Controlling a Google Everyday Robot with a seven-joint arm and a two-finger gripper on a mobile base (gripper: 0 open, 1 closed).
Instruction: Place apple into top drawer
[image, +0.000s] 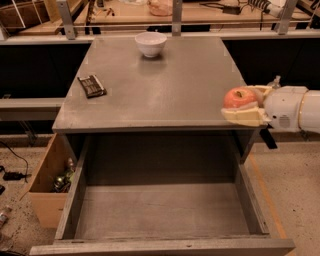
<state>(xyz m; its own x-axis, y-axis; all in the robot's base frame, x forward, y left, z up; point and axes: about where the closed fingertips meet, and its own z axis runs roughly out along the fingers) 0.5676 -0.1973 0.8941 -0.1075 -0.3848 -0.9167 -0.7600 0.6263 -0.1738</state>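
Observation:
The apple (239, 97) is red-orange with a paler patch and sits between the pale fingers (246, 117) of my gripper (242, 103), which is shut on it. The gripper reaches in from the right and holds the apple above the counter's front right corner. The top drawer (160, 210) is pulled wide open below the counter; its flat grey bottom holds nothing that I can see. The apple is above and to the right of the drawer's back right corner.
A white bowl (150, 43) stands at the back of the grey counter (150, 90). A dark snack bar (91, 85) lies at its left side. A tan cardboard box (47, 187) with bottles stands on the floor left of the drawer.

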